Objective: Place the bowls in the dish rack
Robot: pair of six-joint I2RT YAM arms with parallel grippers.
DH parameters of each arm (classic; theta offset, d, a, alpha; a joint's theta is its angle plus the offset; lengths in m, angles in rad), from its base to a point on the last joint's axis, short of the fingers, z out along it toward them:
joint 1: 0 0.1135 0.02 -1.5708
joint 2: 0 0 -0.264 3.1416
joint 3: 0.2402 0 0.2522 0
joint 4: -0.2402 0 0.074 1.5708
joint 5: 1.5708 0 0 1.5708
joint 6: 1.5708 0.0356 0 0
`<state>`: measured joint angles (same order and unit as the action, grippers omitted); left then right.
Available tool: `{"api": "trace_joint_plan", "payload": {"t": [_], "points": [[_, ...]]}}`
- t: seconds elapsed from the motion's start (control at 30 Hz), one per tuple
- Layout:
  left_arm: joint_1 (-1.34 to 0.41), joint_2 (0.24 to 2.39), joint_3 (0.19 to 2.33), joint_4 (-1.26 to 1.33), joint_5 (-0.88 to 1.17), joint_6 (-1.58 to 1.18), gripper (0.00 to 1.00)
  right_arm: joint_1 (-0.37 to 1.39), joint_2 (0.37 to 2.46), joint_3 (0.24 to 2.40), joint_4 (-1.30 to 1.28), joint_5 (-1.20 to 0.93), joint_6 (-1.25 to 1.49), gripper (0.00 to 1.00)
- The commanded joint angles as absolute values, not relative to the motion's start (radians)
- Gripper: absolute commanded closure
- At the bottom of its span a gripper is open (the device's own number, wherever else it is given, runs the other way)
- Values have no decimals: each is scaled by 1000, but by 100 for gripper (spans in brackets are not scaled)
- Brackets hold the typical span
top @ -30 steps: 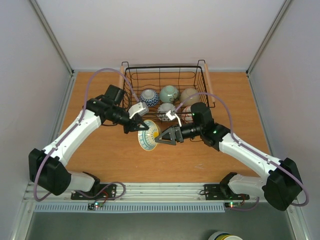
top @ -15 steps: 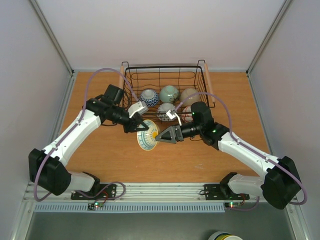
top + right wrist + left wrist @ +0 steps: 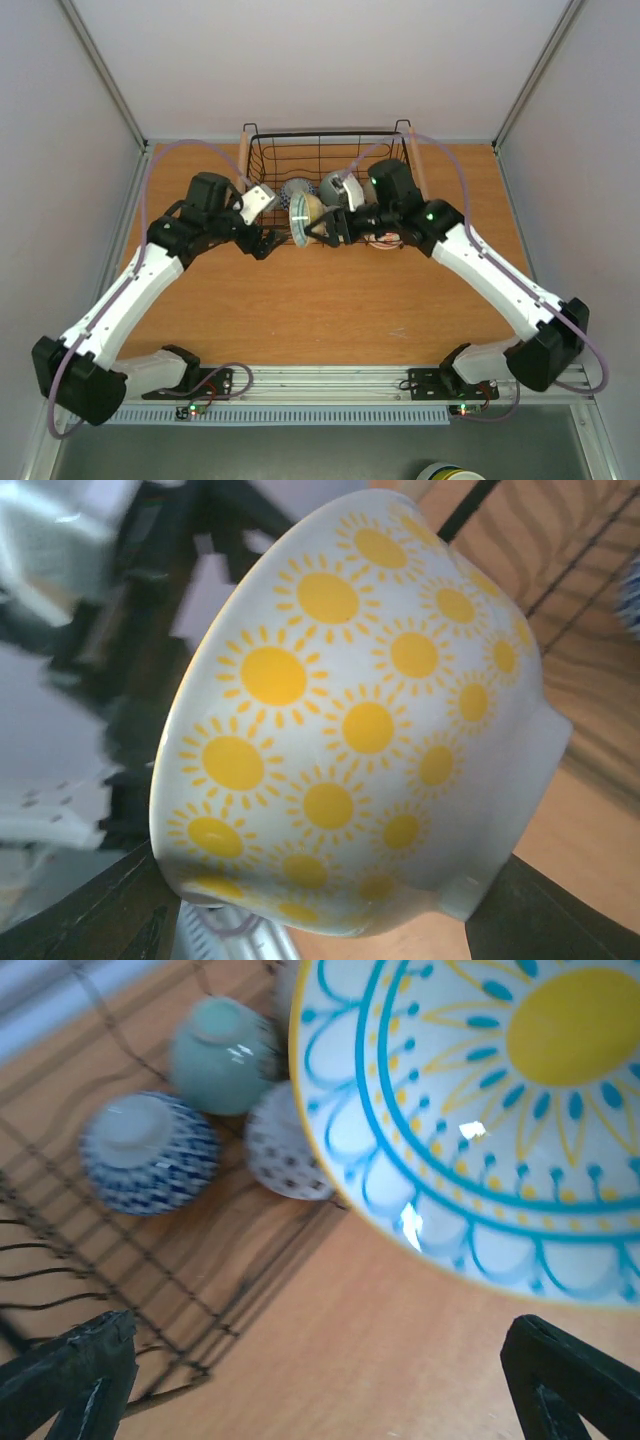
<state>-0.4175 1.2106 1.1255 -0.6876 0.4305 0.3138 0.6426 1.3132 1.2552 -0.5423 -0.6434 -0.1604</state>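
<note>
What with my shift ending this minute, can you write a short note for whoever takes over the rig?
Left gripper: open, holding nothing, beside the dish rack's near left corner.
Right gripper: shut on the yellow-sun bowl, held on edge at the rack's near side.
Done: at least three bowls sit upside down in the rack: blue bowl, green bowl, dotted white bowl. The right arm hides any others.
Left: lower the held bowl in and release it. I see no more bowls outside the rack.
</note>
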Motion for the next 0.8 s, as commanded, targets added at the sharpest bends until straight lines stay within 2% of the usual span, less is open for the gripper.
{"api": "trace_joint_plan", "payload": {"t": [0.0, 0.17, 0.3, 0.43, 0.77], "points": [[-393, 1131, 1105, -535, 203, 242, 1, 642, 1450, 1471, -731, -415, -287, 99], [-384, 1125, 1100, -523, 158, 234, 1, 644, 1719, 1768, -930, -254, -303, 99], [-383, 1124, 1099, -522, 155, 236, 1, 661, 1915, 1971, -1059, -204, -350, 99], [-383, 1128, 1098, -520, 150, 236, 1, 681, 2047, 2136, -1180, -123, -388, 99], [-384, 1130, 1098, -524, 186, 238, 1, 732, 2228, 2330, -1335, 41, -450, 99]]}}
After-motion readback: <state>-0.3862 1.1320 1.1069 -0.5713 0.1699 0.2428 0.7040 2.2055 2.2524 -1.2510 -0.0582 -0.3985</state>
